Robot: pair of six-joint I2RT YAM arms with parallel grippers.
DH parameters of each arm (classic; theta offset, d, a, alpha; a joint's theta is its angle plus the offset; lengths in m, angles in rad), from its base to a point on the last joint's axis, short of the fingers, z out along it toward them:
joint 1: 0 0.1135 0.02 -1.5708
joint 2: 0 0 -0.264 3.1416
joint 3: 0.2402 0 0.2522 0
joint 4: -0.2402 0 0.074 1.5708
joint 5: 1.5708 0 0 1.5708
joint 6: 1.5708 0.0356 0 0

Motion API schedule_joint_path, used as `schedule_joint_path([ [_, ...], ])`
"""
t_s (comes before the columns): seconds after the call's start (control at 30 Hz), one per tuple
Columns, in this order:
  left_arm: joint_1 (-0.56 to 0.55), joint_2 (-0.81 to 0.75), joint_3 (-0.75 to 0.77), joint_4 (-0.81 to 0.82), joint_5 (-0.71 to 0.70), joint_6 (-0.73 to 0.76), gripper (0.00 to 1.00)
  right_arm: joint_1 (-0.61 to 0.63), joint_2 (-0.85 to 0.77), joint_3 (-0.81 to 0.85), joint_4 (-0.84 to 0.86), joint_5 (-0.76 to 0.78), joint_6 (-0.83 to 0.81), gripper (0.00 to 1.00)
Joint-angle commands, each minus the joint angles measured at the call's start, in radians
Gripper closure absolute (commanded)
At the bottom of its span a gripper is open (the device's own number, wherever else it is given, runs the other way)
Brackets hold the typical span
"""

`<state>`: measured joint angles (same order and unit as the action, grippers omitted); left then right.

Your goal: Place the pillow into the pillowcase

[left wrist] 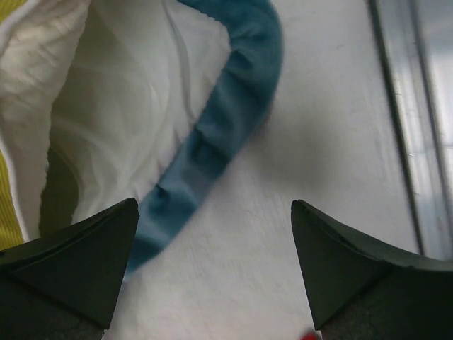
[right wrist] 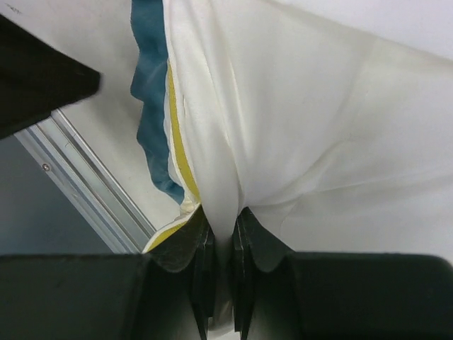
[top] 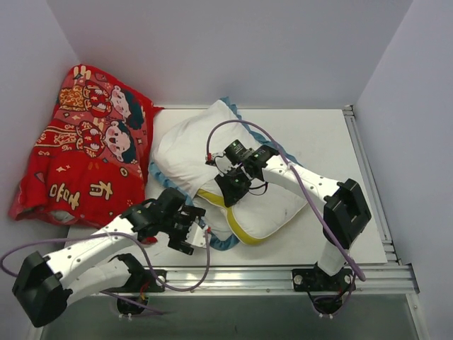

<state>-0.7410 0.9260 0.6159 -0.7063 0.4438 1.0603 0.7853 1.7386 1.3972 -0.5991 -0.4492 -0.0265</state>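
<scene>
Pillowcase: patterned outside hidden, only white lining and blue trim showing; pillow: far end concealed inside it; red cloth: left part in full view against the wall.

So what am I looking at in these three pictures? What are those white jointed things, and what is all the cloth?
The white jointed things are two robot arms bolted to the near edge of a table. One picture looks down from above; the other two come from small cameras on the wrists, so each shows its own dark fingers up close.

On the table lies a white pillow with yellow piping, partly inside a pillowcase with a blue ruffled trim. A red cartoon cloth sits at the left.

The right gripper is shut, pinching a fold of white fabric, which looks like the pillow. The left gripper hangs open over the trim, holding nothing.
</scene>
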Motion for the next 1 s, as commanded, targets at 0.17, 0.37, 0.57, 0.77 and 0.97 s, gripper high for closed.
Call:
schedule_joint_path([
  [0.17,-0.086,0.287,-0.061,0.578,-0.183,0.155,0.03,0.002,-0.083,-0.033,-0.007,-0.077,-0.013,1.0],
  [0.37,-0.153,0.5,0.175,0.362,-0.004,0.133,0.71,-0.017,-0.091,-0.014,-0.007,-0.089,0.0,1.0],
  [0.57,-0.294,0.425,0.434,0.341,0.245,-0.149,1.0,-0.084,0.005,0.183,-0.007,-0.111,0.051,1.0],
  [0.77,-0.379,0.381,0.516,0.399,0.312,-0.365,1.0,-0.083,0.136,0.018,0.16,-0.103,0.14,1.0],
  [0.97,-0.388,0.28,0.446,0.337,0.175,-0.452,0.88,-0.084,0.208,-0.251,0.347,-0.123,0.219,1.0],
])
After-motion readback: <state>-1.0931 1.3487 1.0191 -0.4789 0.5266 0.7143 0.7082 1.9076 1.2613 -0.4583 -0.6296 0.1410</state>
